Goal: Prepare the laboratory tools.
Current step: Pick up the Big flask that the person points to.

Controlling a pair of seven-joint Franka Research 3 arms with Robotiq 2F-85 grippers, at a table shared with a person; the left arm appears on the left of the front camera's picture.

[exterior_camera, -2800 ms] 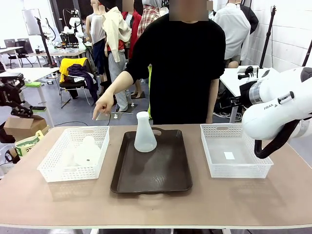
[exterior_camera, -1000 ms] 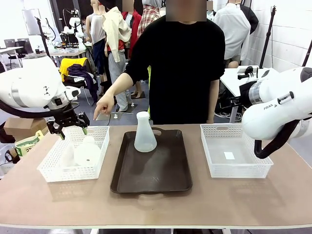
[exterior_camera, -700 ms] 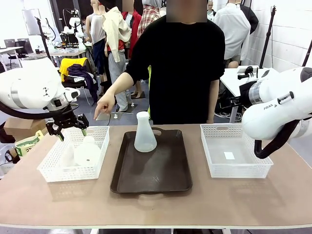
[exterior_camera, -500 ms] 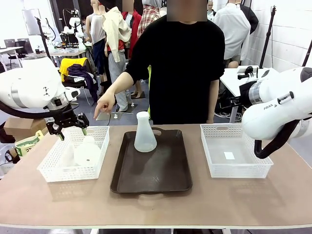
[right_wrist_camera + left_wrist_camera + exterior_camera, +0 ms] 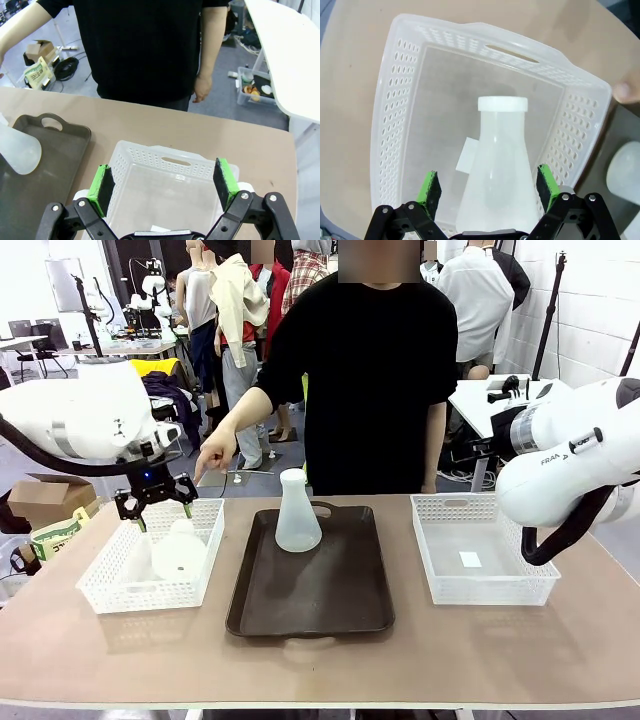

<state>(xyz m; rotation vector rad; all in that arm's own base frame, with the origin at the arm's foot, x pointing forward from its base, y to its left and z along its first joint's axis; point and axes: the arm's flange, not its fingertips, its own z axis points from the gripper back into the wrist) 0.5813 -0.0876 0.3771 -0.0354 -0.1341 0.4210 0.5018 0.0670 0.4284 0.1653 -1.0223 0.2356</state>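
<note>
One frosted-white conical flask (image 5: pixel 178 550) lies on its side in the left white basket (image 5: pixel 105 585). My left gripper (image 5: pixel 158 510) hangs open just above it, fingers pointing down. In the left wrist view the flask (image 5: pixel 495 165) lies between the green pads (image 5: pixel 430 187), neck pointing away, with gaps on both sides. A second flask (image 5: pixel 297 512) stands upright at the far end of the dark brown tray (image 5: pixel 310 600). My right gripper (image 5: pixel 162 187) is open and holds nothing above the right basket (image 5: pixel 150 150).
A person in black stands at the far side, one hand (image 5: pixel 207 462) pointing down toward the left basket. The right basket (image 5: pixel 480 565) holds only a small white label. My right arm (image 5: pixel 565 465) hangs high at the right edge.
My left arm came in from the far left, then shifted slightly right over the left basket, and its gripper turned to point down at the lying flask. The right arm, the flasks and the person's hand kept still.
</note>
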